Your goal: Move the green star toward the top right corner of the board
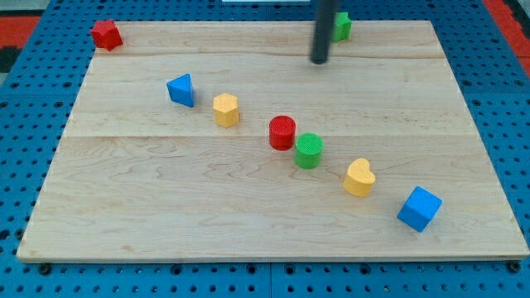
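The green star (342, 26) sits near the view's top edge of the wooden board (166, 207), right of centre, partly hidden behind my rod. My tip (320, 60) rests on the board just below and to the left of the green star, close to it; I cannot tell if they touch.
A red star (106, 35) lies at the board's top left corner. A diagonal row runs from the upper left to the lower right: blue triangle (181, 89), yellow hexagon (225, 109), red cylinder (282, 132), green cylinder (309, 151), yellow heart (359, 177), blue cube (419, 208).
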Motion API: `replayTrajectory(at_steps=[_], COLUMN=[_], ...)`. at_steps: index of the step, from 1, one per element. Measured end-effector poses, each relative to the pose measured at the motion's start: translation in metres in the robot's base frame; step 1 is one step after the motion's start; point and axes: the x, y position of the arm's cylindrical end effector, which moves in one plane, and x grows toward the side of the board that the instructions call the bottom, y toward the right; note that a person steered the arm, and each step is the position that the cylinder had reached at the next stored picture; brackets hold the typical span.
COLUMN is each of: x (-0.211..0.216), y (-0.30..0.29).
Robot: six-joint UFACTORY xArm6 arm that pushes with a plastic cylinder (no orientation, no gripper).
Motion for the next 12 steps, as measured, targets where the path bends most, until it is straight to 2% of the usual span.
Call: replayTrajectory(at_steps=[1, 3, 5, 8, 9, 10, 11, 12], x=[-0.078, -0.082, -0.085, -0.061, -0.052, 0.012, 0.041, 0.041], y=[-0.033, -0.005, 0.07, 0.103, 0.083, -0.019, -0.154, -0.24])
